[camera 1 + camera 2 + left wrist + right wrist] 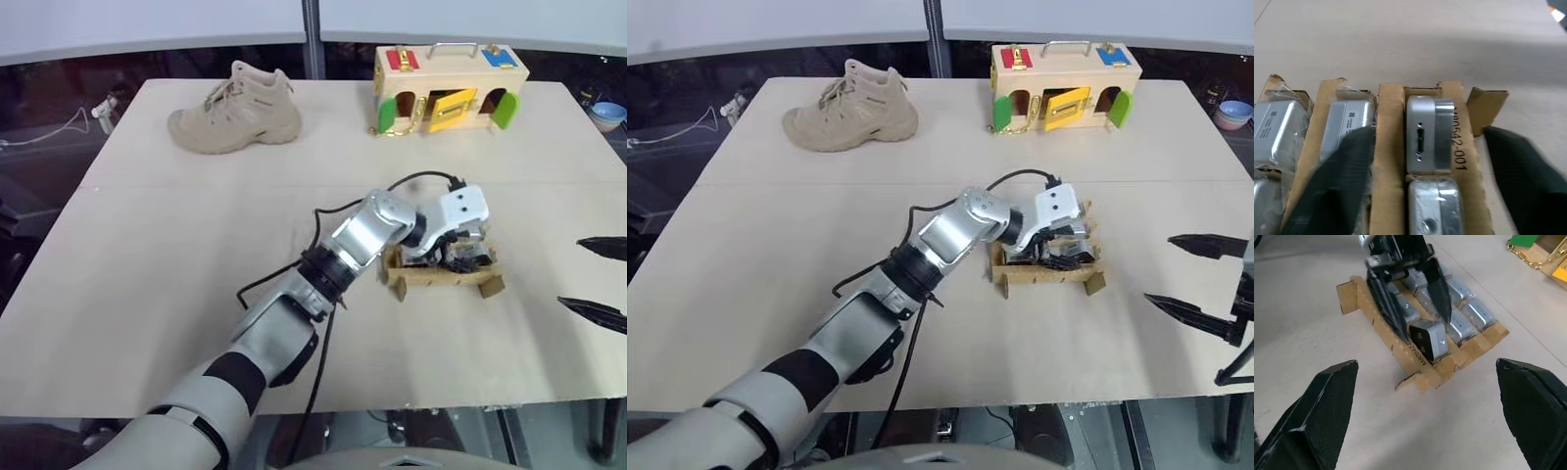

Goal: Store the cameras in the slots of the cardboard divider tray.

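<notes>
The cardboard divider tray (pixel 431 279) sits right of the table's middle, and silver cameras fill several of its slots. My left gripper (pixel 1425 328) hangs right over the tray, open. Its black fingers (pixel 1337 181) straddle one camera (pixel 1422 134) in a corner slot, with a gap on each side. That camera (pixel 1427 340) stands a little proud of the slot and shows its dark lens face in the right wrist view. Another camera (pixel 1435 205) lies in the slot behind it. My right gripper (pixel 1205 279) is wide open with nothing in it, to the right of the tray and apart from it.
A tan boot (pixel 237 111) lies at the back left of the table. A pale wooden box (pixel 449 86) with colourful doors stands at the back right. Beyond the table's right edge is a blue bowl (pixel 607 115). A black cable (pixel 338 211) loops from my left arm.
</notes>
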